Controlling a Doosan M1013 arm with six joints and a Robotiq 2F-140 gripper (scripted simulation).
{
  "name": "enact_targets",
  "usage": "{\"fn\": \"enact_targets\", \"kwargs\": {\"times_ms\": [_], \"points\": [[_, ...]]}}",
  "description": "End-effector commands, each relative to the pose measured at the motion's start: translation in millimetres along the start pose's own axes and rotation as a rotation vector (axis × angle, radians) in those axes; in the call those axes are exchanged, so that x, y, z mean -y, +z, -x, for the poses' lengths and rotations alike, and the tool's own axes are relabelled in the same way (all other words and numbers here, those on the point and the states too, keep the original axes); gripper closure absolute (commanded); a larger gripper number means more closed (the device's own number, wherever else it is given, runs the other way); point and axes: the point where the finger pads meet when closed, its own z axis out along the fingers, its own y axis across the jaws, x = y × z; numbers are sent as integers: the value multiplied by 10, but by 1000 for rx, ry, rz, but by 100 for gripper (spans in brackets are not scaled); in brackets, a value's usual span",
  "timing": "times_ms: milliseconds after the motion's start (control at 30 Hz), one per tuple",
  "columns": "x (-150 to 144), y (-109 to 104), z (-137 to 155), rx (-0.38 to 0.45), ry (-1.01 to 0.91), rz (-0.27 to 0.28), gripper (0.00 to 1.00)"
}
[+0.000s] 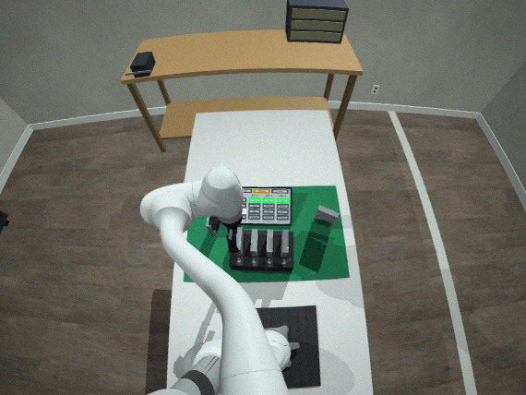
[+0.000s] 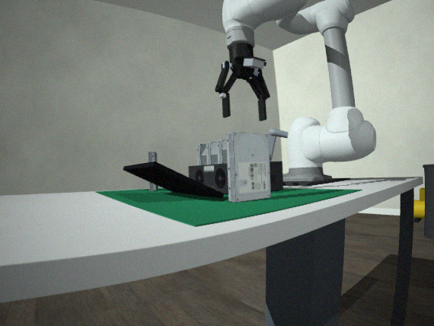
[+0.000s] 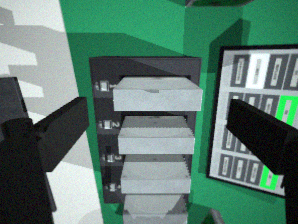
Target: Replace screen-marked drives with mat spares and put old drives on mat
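Matt green mat (image 1: 323, 272) lies flat like felt on a smooth white table (image 1: 268, 148). Drives (image 3: 157, 93) show dull grey metal casings in a matt black dock (image 2: 205, 177). Glossy white arm shell (image 2: 335, 141), matt black gripper (image 2: 244, 108), pale wooden shelf (image 1: 240, 53).

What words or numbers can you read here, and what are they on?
"2": on the dock, beside the second drive from the top in the wrist view.
Other bay numbers: too blurred.
Screen: boxes of text, unreadable.
Label on the standing drive: too small.
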Motion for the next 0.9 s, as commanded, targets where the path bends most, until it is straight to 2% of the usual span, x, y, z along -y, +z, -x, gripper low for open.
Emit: {"fn": "enact_targets", "kwargs": {"times_ms": [0,867], "points": [[-2,0,-1,-1,-1,1,11],[-8,97,4,-1,-15,1,11]]}}
